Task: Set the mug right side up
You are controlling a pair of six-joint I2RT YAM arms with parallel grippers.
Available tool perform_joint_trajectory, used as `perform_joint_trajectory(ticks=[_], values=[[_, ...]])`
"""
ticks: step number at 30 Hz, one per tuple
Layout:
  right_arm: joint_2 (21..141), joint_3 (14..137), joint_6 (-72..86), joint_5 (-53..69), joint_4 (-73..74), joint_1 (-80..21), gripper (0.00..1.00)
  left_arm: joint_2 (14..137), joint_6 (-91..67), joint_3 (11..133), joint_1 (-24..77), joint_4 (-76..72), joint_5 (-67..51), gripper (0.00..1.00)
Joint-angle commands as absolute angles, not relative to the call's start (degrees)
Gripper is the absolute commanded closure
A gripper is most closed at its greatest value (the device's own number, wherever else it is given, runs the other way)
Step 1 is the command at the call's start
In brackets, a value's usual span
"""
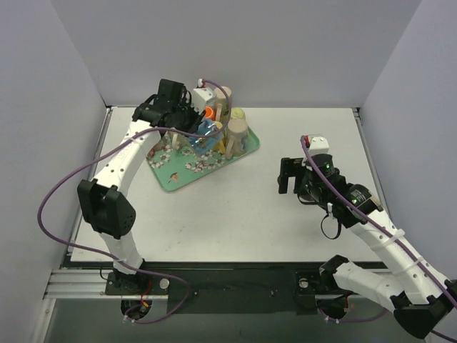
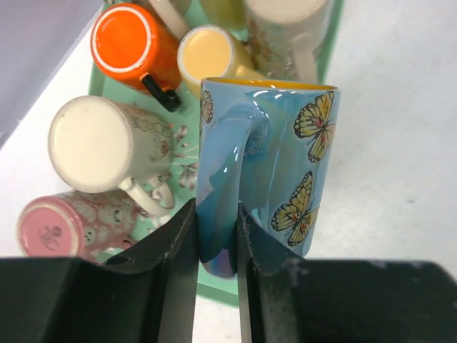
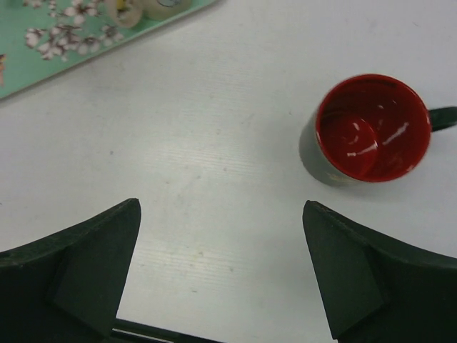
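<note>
Blue mug [image 2: 285, 164]: painted with butterflies, yellow inside, it hangs in the air above the green tray [image 1: 175, 179]
Mug and left pincer [image 2: 216, 221]: the handle sits between the two fingers, which press it from both sides; the body lies just to one side of the fingers and the rim points away from the wrist
Left pincer state: clenched on the mug's handle
Contact with tray: none, the mug is held clear of it
Tray neighbours: an orange mug [image 2: 128, 39], a cream mug [image 2: 93, 143] and a pink mug [image 2: 57, 229] stand bottom up close by
Right pincer [image 3: 220, 214]: released, fingers wide apart, above bare desk, well apart from the tray
Near right pincer: a dark mug with a red inside [image 3: 371, 128] stands mouth up on the desk
</note>
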State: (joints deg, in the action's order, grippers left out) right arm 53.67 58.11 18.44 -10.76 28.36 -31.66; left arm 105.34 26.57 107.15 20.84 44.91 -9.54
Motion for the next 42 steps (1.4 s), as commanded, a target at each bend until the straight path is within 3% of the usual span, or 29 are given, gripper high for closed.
perform_joint_trajectory(ticks=[1,16,20,26,32,40,42], values=[[53.96,60.03,19.6,-11.96,22.86,-37.17,0.1,97.04,12.76,105.48,20.13,39.12,-16.59,1.0],[60.02,53.79,26.54,7.65,-14.4,-47.28,0.1,87.89,-1.56,105.03,22.67,43.07,-32.25,1.0],[60.82,59.39,18.92,7.64,-8.28,-45.8,0.1,85.44,5.76,103.89,25.56,45.43,-34.55,1.0],[60.55,68.63,12.83,20.82,6.75,-38.07,0.09,79.72,16.25,98.17,29.26,45.26,-34.63,1.0],[63.97,69.26,15.45,26.52,5.99,-37.09,0.1,79.98,16.61,99.49,30.14,46.84,-37.0,1.0],[68.2,63.46,23.37,32.16,-7.36,-38.41,0.23,80.33,16.35,98.79,30.59,46.32,-39.1,1.0],[70.48,64.16,24.25,34.52,-8.35,-38.67,0.33,80.24,16.26,98.18,30.85,46.06,-39.81,1.0]])
